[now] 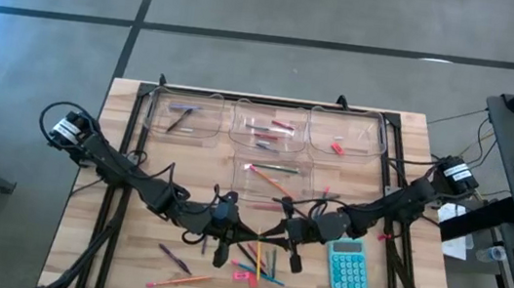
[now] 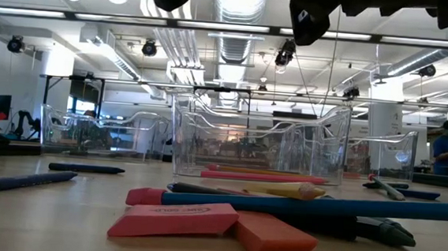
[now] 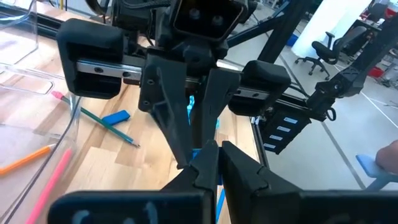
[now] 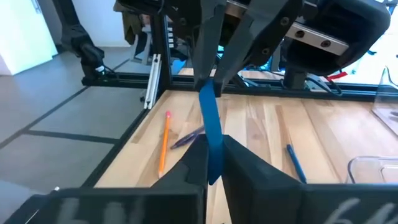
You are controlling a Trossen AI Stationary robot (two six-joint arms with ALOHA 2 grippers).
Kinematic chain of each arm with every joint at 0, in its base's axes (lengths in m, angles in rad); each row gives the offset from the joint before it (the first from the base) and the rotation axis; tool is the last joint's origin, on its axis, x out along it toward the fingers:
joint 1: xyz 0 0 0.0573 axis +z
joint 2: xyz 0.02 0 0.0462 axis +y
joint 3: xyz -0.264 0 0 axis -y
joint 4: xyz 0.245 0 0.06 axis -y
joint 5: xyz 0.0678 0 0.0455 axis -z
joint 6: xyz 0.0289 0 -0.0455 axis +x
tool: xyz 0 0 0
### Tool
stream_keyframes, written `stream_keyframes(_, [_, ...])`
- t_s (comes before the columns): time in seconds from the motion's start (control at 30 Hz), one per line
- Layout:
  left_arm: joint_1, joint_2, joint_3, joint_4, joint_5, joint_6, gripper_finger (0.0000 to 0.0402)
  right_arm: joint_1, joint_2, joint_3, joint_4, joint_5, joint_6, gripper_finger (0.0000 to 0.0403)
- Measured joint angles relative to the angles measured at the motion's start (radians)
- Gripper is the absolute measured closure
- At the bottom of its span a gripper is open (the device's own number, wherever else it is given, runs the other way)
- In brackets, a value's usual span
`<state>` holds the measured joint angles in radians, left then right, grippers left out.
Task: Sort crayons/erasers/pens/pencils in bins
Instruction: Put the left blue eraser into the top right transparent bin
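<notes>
Blue eraser [image 4: 210, 134] pinched between two arms above the counter [image 1: 126, 246].
Both the left gripper [image 4: 208, 78] and right gripper [image 3: 200, 140] have jaws clamped on it, near the scattered sticks.

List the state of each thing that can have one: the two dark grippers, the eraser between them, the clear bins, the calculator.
Left gripper: shut on the thin blue eraser.
Right gripper: shut on the same eraser.
Thin blue eraser: held above the table by both grippers.
Four clear plastic bins: upright, open-topped, items inside.
Teal calculator: lying flat, keys up.
</notes>
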<state>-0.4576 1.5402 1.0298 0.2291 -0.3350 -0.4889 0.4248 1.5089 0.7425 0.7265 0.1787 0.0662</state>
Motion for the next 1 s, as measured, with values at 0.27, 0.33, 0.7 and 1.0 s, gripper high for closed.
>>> stream_keyframes(0.27, [0.008,-0.011,0.004,-0.009,-0.051,0.148,0.0337,-0.007,-0.065,-0.006,-0.145,0.029,0.020,0.0387])
stream_keyframes(0.33, [0.022,-0.029,0.004,-0.009,-0.078,0.177,0.0307,-0.007,-0.098,-0.011,-0.192,0.074,0.020,0.0387])
stream_keyframes(0.7, [0.084,-0.076,-0.003,-0.011,-0.128,0.219,0.0200,-0.065,-0.508,-0.195,-0.635,0.628,0.085,0.0389])
stream_keyframes(1.0, [0.090,-0.071,-0.008,-0.010,-0.128,0.240,0.0198,-0.449,-0.802,-0.326,-0.912,0.646,0.233,0.0389])
